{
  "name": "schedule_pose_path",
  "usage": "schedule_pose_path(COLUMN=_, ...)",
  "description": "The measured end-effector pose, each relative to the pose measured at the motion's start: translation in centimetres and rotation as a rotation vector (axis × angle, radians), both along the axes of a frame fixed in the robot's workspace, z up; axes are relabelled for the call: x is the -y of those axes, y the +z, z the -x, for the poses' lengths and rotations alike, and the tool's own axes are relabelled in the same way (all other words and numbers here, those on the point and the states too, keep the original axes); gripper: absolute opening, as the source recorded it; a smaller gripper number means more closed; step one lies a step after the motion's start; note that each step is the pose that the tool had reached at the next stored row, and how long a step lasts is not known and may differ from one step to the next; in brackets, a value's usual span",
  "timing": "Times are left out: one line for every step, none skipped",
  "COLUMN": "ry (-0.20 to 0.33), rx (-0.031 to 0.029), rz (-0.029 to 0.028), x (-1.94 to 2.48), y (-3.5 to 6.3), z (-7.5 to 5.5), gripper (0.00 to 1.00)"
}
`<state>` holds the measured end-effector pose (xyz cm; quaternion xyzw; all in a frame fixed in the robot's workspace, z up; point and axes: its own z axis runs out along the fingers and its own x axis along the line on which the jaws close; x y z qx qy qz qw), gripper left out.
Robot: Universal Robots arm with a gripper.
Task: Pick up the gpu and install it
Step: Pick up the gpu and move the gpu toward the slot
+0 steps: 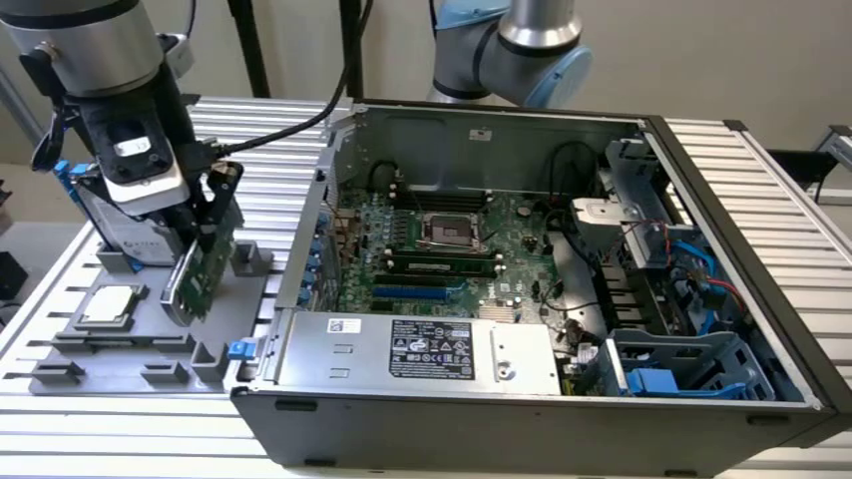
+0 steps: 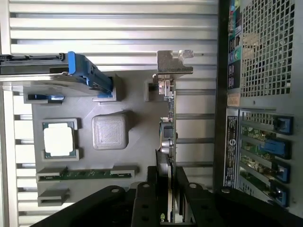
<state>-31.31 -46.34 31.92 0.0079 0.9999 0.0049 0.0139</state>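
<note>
Wrist view gives you the clearest look at the gripper (image 2: pixel 166 205): its jaws stand narrow, one on each face of the gpu (image 2: pixel 169 127), pinching the card edge-on. You see the card running away from the jaws to its silver bracket (image 2: pixel 174 62) at the far end. In the exterior view the gripper (image 1: pixel 213 215) hangs at that view's left with the gpu (image 1: pixel 198 281) clamped below it. The green side shows, and the card is tilted rather than plumb, its lower end over the grey holder (image 1: pixel 120 371). You cannot tell whether the card's lower edge touches the holder or is clear of it. Near the gpu on the holder you have a textured grey block (image 2: pixel 110 131), a cpu (image 2: pixel 59 139) in its square pocket, and a memory stick (image 2: pixel 85 174) lying flat in a slot. A drive (image 2: pixel 42 75) with blue rails stands on edge at the holder's rim, farther from the card. Just beside the holder, toward the exterior view's right, lies the open case (image 1: pixel 533 409), with the motherboard (image 1: pixel 446 239) inside and the power supply (image 1: pixel 426 349) along its near wall. The gpu is outside the case, well apart from the motherboard. A second arm (image 1: pixel 513 45) stands behind the case. Everything rests on a slatted metal table (image 1: pixel 759 170).
</note>
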Motion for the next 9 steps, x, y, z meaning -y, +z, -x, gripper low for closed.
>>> schedule_pose_path(ry=0.000, rx=0.0000, rz=0.0000, x=0.00, y=0.49, z=-0.1, gripper=0.26)
schedule_pose_path(ry=0.000, rx=-0.0002, rz=0.0001, x=0.00, y=0.94, z=-0.2, gripper=0.26)
schedule_pose_path(ry=0.000, rx=-0.0002, rz=0.0000, x=0.00, y=1.39, z=-0.3, gripper=0.26)
schedule_pose_path(ry=0.000, rx=-0.0002, rz=0.0000, x=0.00, y=1.84, z=-0.5, gripper=0.26)
schedule_pose_path(ry=0.000, rx=-0.0004, rz=0.0001, x=0.00, y=2.31, z=-0.7, gripper=0.26)
schedule_pose_path(ry=0.000, rx=-0.0005, rz=0.0000, x=0.00, y=2.74, z=-0.9, gripper=0.26)
schedule_pose_path(ry=0.000, rx=-0.0008, rz=0.0001, x=0.00, y=3.20, z=-1.1, gripper=0.26)
schedule_pose_path(ry=0.000, rx=-0.0012, rz=0.0001, x=0.00, y=3.65, z=-1.5, gripper=0.26)
schedule_pose_path(ry=0.000, rx=-0.0017, rz=0.0000, x=0.00, y=4.10, z=-1.8, gripper=0.26)
